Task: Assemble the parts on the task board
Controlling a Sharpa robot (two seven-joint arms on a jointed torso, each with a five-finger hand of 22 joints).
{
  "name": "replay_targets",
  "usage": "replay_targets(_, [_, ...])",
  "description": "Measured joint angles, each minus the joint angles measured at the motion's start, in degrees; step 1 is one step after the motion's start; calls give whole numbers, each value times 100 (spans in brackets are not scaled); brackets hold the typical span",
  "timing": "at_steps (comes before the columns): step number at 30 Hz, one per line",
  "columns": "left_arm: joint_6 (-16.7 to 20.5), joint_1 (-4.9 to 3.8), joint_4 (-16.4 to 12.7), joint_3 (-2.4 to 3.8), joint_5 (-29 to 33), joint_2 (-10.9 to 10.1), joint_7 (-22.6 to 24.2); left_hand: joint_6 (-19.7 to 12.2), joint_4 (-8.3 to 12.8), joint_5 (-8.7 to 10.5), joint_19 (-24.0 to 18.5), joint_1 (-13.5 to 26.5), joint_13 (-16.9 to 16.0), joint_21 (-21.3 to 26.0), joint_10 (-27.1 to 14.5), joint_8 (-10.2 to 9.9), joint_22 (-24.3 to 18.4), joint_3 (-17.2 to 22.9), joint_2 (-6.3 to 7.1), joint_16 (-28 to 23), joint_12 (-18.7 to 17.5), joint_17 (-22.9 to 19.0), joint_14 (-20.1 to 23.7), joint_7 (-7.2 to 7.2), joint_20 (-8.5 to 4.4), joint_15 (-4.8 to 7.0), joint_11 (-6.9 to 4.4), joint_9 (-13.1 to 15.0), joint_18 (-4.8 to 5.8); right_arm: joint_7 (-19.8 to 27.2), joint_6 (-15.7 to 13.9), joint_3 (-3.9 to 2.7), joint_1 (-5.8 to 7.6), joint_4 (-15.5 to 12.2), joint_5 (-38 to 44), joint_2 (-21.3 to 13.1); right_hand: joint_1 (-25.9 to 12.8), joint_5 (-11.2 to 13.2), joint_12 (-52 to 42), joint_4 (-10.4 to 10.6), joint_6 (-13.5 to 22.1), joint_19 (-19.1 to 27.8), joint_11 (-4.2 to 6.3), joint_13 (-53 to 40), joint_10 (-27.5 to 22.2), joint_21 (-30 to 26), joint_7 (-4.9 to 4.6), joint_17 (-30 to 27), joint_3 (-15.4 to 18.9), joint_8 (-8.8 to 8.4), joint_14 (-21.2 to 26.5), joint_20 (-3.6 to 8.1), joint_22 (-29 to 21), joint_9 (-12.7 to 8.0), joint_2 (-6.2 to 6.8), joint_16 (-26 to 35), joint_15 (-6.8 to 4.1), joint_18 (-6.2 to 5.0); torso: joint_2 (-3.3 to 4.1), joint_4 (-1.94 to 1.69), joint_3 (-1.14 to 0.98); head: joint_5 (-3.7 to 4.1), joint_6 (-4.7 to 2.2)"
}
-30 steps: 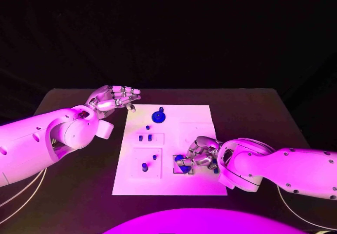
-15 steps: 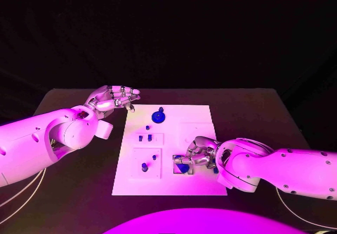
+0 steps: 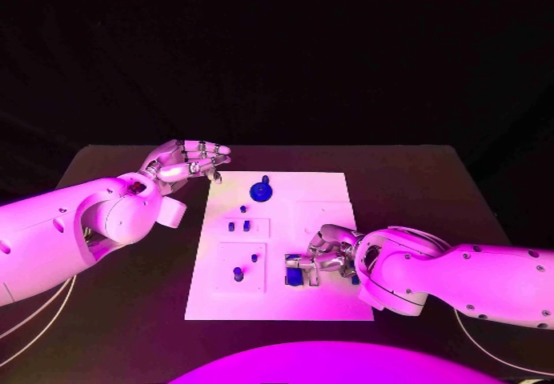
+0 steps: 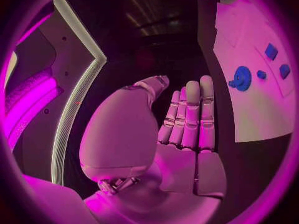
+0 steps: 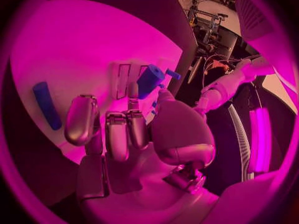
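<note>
Black tabletop and a dark background surround the work; the white task board lies at the table's centre.

Head view: note the right hand at the board's near right part, its fingers closed round a blue part that sits at a rectangular recess there. Whether the part is fully seated cannot be told. The left hand hovers off the board's far left corner, fingers nearly straight, holding nothing. A blue gear stands on the far part of the board; small blue pegs sit in the pockets on the left side.

Left wrist view: the left hand shows its fingers lying close together and nothing between them. The task board lies beside it, well apart, with the blue gear on it.

Right wrist view: the right hand pinches the blue part between thumb and fingers, over slots in the task board. A second, long blue piece lies loose on the board near the fingers.

To do the insertion well, square the part to the recess before pressing, push straight down, and release only once it sits flush. A tilted entry is likely to jam. Keep the left hand off the board unless it slides.
</note>
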State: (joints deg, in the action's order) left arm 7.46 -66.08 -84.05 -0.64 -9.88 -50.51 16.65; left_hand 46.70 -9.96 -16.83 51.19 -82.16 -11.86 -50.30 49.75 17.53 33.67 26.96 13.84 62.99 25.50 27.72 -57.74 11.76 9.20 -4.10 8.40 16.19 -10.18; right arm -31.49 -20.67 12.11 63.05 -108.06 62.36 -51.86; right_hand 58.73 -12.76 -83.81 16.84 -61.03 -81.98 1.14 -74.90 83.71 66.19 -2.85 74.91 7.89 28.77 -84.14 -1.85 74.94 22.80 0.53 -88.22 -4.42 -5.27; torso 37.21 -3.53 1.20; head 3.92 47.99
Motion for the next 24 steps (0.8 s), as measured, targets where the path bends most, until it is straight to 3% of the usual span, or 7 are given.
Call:
replay_targets(8, [0,0,2,0,0,0,-3,0,0,0,0,0,0,0,0,0,0,0,0,0,0,0,21,0,0,21,0,0,0,10,8,-1,0,-70,110,-75,3,0,0,-16,40,0,0,-5,0,-29,4,0,16,0,0,0,0,6,1,0,0,0,-1,2,-6,-7,-12])
replay_targets(14, [0,0,3,-1,0,-3,-5,0,0,0,0,0,0,0,0,0,0,0,0,0,0,0,21,0,0,21,0,0,0,72,11,-1,0,-216,132,-241,435,0,73,-33,87,1,0,-5,0,-64,-3,0,80,0,0,0,-1,14,41,0,0,0,-1,2,-10,-19,-10])
replay_targets(20, [0,0,4,-2,0,-7,-8,0,0,0,0,0,0,0,1,0,1,0,0,0,0,0,21,0,0,21,0,0,0,147,92,-3,9,-349,42,-393,792,0,71,-39,391,1,-45,-4,42,-64,-123,-1,213,-127,14,-1,-2,29,165,0,14,0,-1,4,-7,-14,5])
replay_targets(24, [0,0,4,-3,0,-7,-10,0,0,0,0,0,0,0,1,0,1,0,0,0,0,0,21,0,0,21,0,1,0,178,200,-3,10,-374,-48,-432,1083,0,44,-39,373,1,-65,-4,22,-64,-105,-1,213,-104,22,-1,-2,141,207,0,22,0,-1,5,-7,-13,8])
